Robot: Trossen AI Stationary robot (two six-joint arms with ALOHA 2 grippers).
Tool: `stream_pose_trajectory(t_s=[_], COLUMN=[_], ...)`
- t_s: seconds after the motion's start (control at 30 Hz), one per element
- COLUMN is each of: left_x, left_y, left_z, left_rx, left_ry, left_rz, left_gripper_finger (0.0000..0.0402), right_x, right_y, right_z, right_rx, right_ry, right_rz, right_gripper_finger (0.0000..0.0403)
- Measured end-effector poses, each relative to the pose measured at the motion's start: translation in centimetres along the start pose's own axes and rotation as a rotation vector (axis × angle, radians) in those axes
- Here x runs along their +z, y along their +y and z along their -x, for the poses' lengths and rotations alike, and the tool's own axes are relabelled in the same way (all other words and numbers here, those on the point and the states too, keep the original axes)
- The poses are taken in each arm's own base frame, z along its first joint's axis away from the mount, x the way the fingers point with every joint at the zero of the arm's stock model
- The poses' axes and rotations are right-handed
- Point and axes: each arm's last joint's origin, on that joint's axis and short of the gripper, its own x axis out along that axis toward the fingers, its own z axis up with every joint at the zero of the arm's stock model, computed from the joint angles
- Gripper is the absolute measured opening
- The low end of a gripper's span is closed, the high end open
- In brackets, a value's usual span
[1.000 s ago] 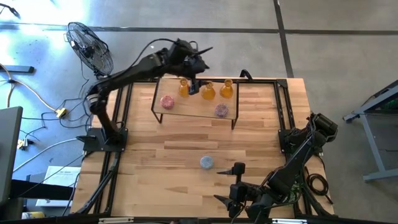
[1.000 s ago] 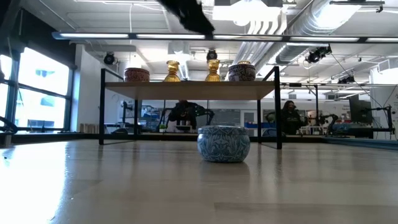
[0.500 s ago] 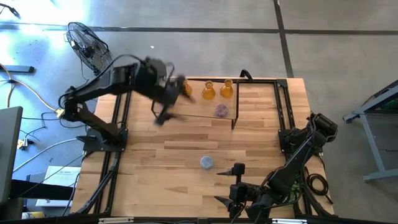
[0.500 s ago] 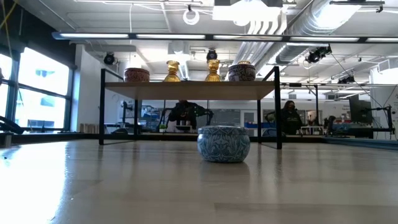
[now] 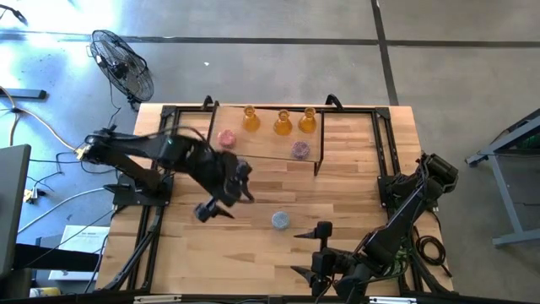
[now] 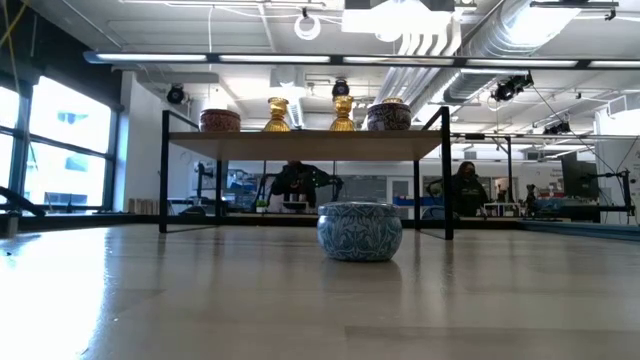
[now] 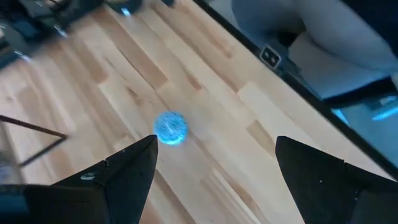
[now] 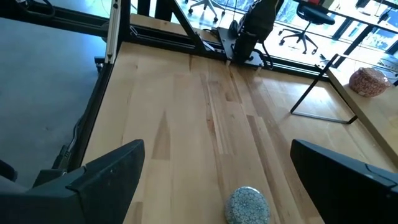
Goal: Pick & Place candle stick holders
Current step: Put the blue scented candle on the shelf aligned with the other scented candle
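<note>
On the table, blue holder stands upright, mouth up.

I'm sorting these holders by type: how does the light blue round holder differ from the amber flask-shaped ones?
The low round light blue glass holder sits on the wooden table top; the three amber-orange flask-shaped glass holders stand in a row on the raised black-framed shelf. The blue one is squat and wide; the amber ones are taller with narrow necks. All stand upright and ungripped.

Pale matt wood table; glossy patterned blue holder.
</note>
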Motion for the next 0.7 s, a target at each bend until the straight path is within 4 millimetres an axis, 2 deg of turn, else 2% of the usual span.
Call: stream_pose_trajectory(t_s=[0.1,0.27,0.53,0.6,0.7], left_x=[-0.4,-0.1,1.2,1.4,1.8], left_y=[-0.8,-1.9,-3.9,-4.9,-6.5], left_z=[-1.7,-3.5,-3.8,-3.6,-3.3], left_rx=[-0.025,-0.040,-0.041,0.010,0.189], left_ry=[0.016,-0.050,-0.111,-0.091,-0.054], left_rz=[-0.020,-0.071,-0.151,-0.148,-0.109], left_gripper_finger=[0.0321,0.0321,0.0321,0.0321,0.0321], right_x=[0.0,0.0,-0.2,-0.2,-0.3], right_y=[0.0,0.0,0.0,0.0,0.0], right_z=[0.0,0.0,0.0,0.0,0.0], right_rx=[0.000,0.010,0.021,0.023,0.024], right_ry=[0.002,0.006,0.021,0.022,0.029], right_rz=[0.007,0.027,0.042,0.042,0.050], right_gripper_finger=[0.0398,0.0398,0.0398,0.0398,0.0398])
